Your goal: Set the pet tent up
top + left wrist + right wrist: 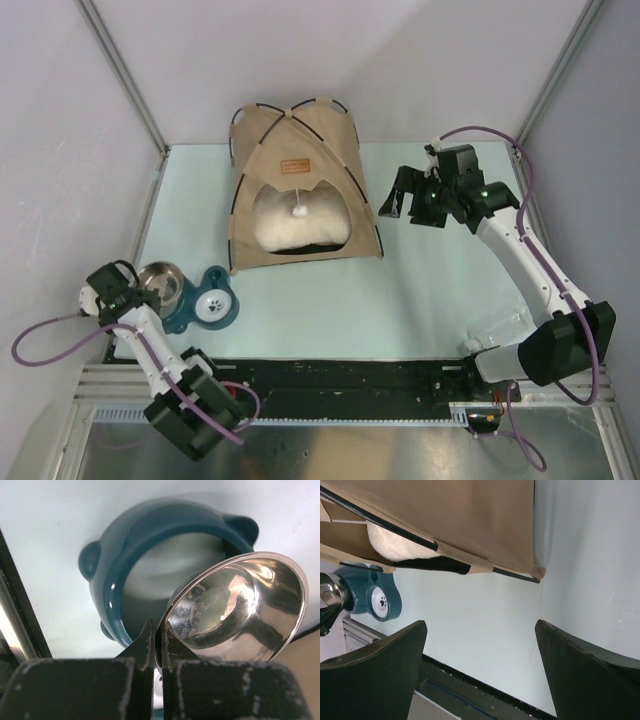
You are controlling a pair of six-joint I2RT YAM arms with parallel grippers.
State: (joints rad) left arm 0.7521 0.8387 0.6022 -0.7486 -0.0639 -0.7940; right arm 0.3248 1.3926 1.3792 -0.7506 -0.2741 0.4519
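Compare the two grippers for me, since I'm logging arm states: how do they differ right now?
The left gripper is shut on the rim of the steel bowl, while the right gripper is open and holds nothing. The left gripper is at the near left by the teal bowl stand; the right gripper hovers beside the pet tent, on its right side, not touching it. Both have black fingers.
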